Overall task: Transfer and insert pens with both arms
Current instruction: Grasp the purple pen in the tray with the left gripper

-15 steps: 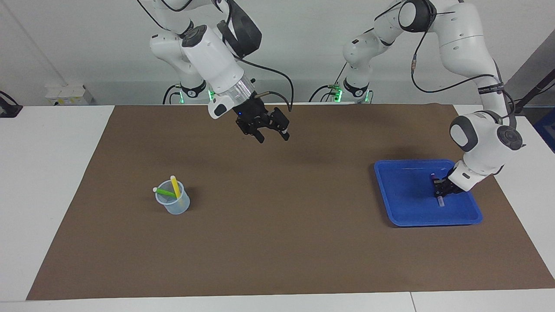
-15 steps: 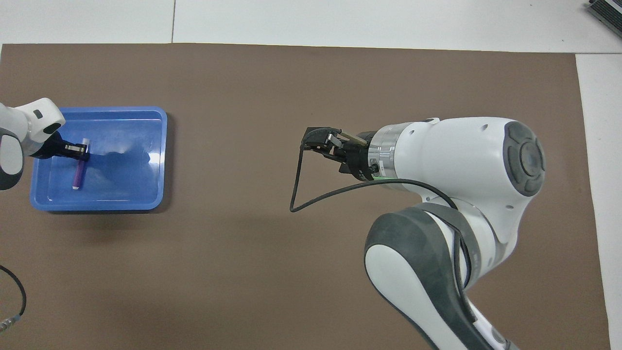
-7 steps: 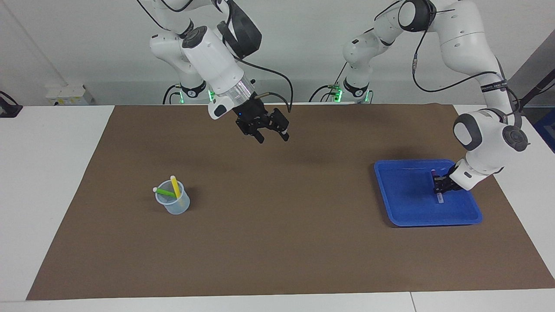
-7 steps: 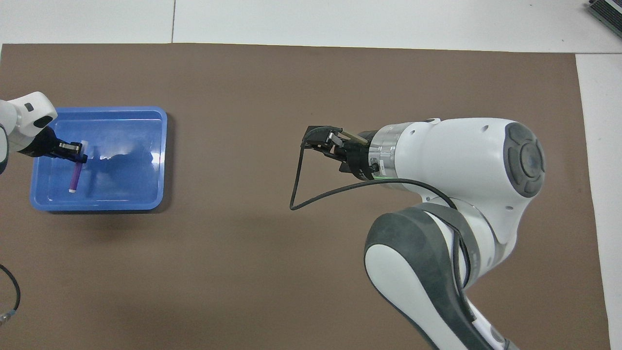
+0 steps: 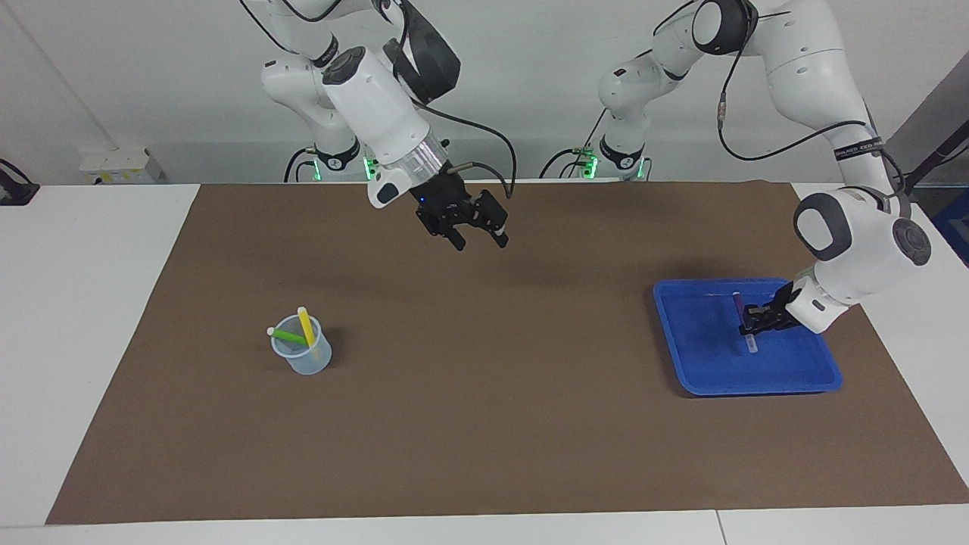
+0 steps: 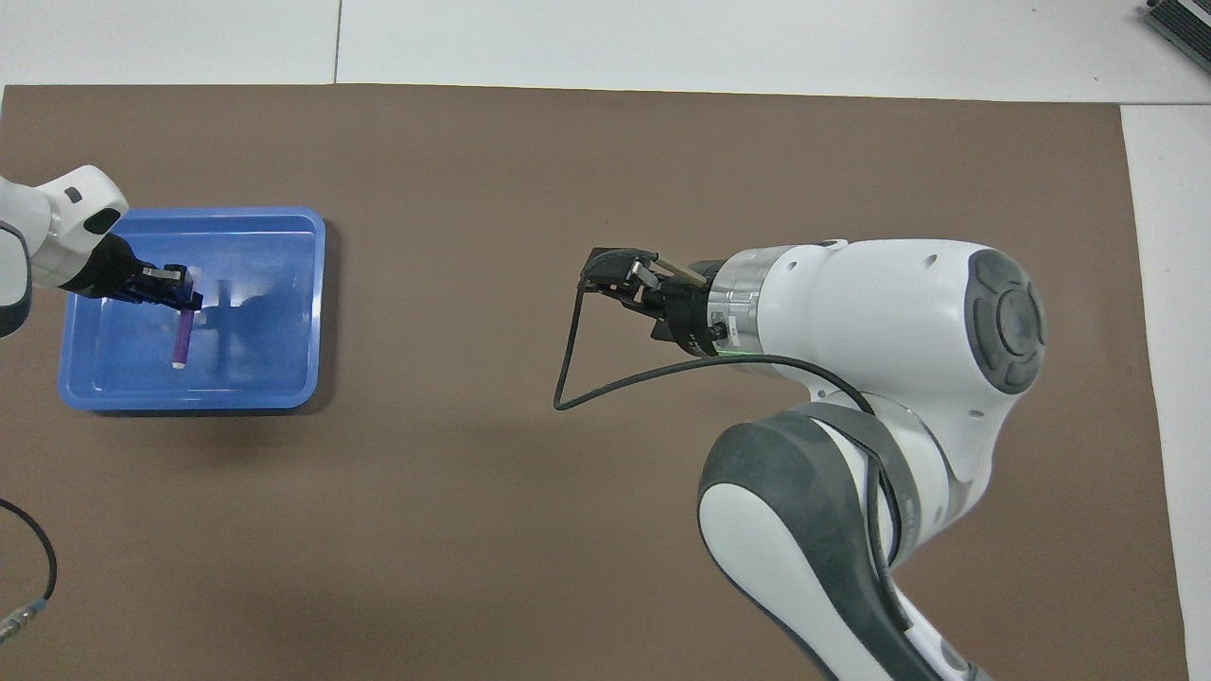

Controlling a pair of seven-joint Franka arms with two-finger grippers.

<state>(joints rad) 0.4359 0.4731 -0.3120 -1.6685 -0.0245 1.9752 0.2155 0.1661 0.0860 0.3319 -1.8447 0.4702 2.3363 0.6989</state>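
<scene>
My left gripper (image 5: 754, 319) (image 6: 178, 288) is shut on the purple pen (image 5: 749, 342) (image 6: 181, 339), which hangs a little above the floor of the blue tray (image 5: 757, 389) (image 6: 189, 401); its pale end points away from the robots. The green pen (image 5: 288, 334) and the yellow pen (image 5: 306, 324) lean in a clear plastic cup (image 5: 305, 360) toward the right arm's end of the table. The overhead view hides the cup under the right arm. My right gripper (image 5: 478, 240) (image 6: 617, 275) hangs open and holds nothing, over the brown mat (image 5: 484, 424) near its middle.
The brown mat covers most of the white table (image 5: 83, 318). A black cable (image 6: 577, 378) loops from the right wrist over the mat. Bare mat lies between the cup and the tray.
The left gripper has lifted the purple pen off the tray floor and carried it a little toward the right arm's end. The right gripper has barely shifted.
</scene>
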